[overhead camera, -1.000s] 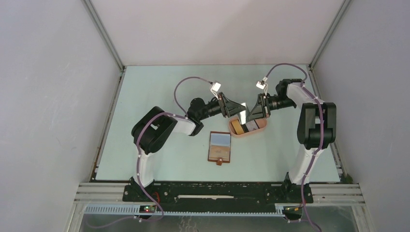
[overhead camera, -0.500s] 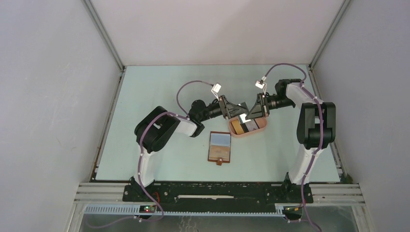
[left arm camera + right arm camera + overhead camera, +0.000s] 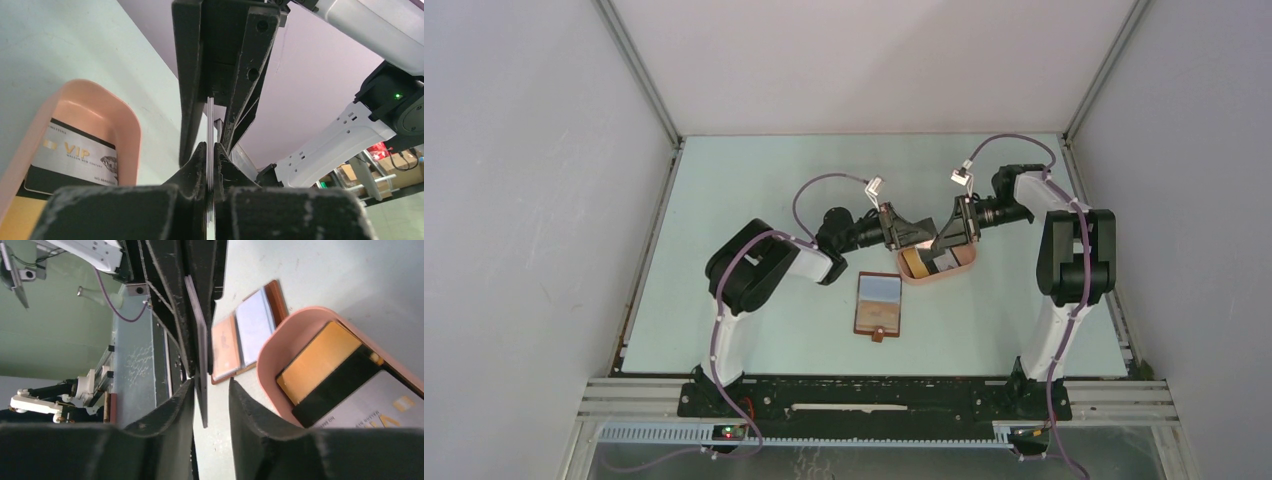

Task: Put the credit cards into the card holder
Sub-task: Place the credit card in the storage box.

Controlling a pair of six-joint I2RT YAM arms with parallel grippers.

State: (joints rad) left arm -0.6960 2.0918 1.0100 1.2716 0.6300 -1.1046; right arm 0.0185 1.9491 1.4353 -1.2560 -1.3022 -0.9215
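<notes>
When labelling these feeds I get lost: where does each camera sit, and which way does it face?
Top external: above and behind the arms, looking down on the table; both arms meet over the pink tray.
Left wrist: looks along the left gripper, shut on an edge-on card, toward the right arm.
Right wrist: looks along the right gripper toward the left arm and open wallet.
Shared: both wrist views show that card and pink tray.
</notes>
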